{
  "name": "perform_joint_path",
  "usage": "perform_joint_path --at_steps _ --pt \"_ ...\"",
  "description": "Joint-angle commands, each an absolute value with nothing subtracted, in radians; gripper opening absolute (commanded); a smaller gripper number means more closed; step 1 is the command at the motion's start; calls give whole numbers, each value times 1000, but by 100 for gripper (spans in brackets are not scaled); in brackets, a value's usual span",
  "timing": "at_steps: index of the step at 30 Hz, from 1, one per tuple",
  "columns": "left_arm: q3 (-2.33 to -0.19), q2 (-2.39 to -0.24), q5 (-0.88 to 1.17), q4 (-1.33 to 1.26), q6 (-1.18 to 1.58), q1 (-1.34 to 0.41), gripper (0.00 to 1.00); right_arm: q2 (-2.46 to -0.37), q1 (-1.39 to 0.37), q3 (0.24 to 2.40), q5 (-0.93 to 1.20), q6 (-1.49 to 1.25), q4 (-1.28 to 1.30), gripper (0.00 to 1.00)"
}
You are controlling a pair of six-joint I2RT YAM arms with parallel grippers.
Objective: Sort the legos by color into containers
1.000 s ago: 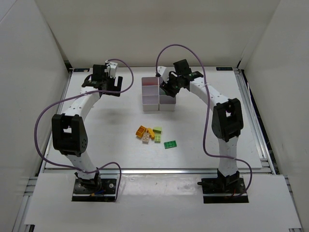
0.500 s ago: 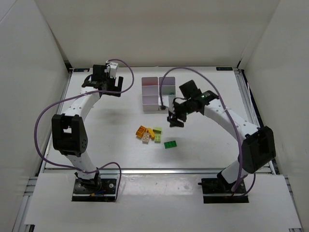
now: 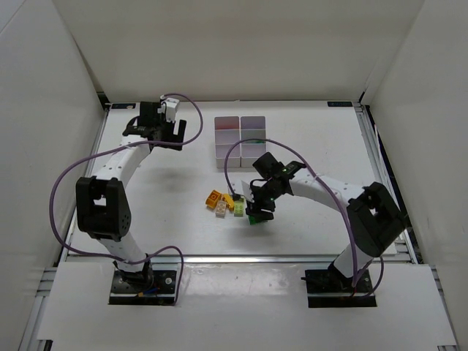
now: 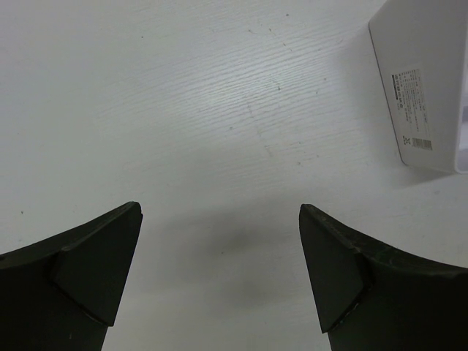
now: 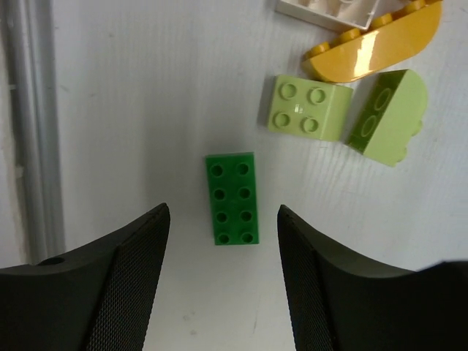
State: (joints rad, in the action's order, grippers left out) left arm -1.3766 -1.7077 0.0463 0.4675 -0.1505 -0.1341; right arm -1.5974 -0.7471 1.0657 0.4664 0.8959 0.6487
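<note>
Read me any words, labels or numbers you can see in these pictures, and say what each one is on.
Nothing can be read clearly.
The sticker on the outer wall of the containers, in the left wrist view: several lines of small print, too blurred to read.
The green lego: no legible marking on its studs.

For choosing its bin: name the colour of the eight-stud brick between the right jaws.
The brick is green; the right wrist view shows it best.

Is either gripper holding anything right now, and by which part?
Nothing is held. The right gripper is open, its jaws straddling the green brick with gaps on both sides. The left gripper is open above the table.
</note>
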Motion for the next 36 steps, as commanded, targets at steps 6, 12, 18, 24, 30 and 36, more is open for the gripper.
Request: perform_joint_path --at_steps 6,12,18,24,30,36 --pt "-1359 -1634 52 462 -170 -138 99 -1698 -765 1081 365 888 545 65" --pt "-1361 -1638 46 462 -176 -138 99 -1730 -769 1092 365 894 548 64" --pt "-1361 -1644 43 462 -179 -138 99 -1736 -788 1060 354 917 551 63" --pt "-1362 -1647 43 460 -179 -138 99 -1736 -799 1016 319 919 512 60" --pt "-1367 -1654 44 460 -179 -138 99 -1752 -799 993 281 922 483 56" --pt "-1368 -1657 46 462 -179 -138 100 -1753 -801 991 262 905 468 25"
